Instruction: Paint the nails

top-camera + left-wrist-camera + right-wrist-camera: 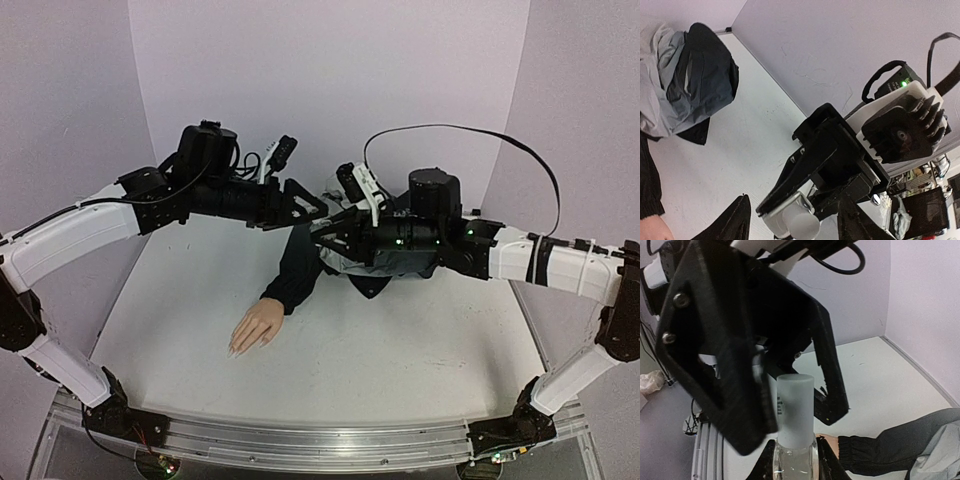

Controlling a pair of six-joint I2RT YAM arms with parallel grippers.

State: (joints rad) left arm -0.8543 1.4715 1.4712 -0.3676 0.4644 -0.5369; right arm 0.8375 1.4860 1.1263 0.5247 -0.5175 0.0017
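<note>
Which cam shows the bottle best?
Right wrist: the bottle fills centre frame, cap and clear body both visible, clamped in the right gripper. Left wrist shows only the cap, end-on at the bottom edge. Top external doesn't show it.

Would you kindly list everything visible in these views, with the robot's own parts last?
flesh-coloured mannequin hand: one, lying on the table, left of centre.
dark sleeve: one, black, running from that hand toward the bundle.
pale nails: too small to count, on the hand's fingertips.
grey and black cloth bundle: one, beneath the right arm.
small clear glass bottle with a frosted white cap: one, held above the table.
white table: one, under everything.
left gripper: black, fingers open either side of the cap.
right gripper: black, fingers shut on the bottle.
</note>
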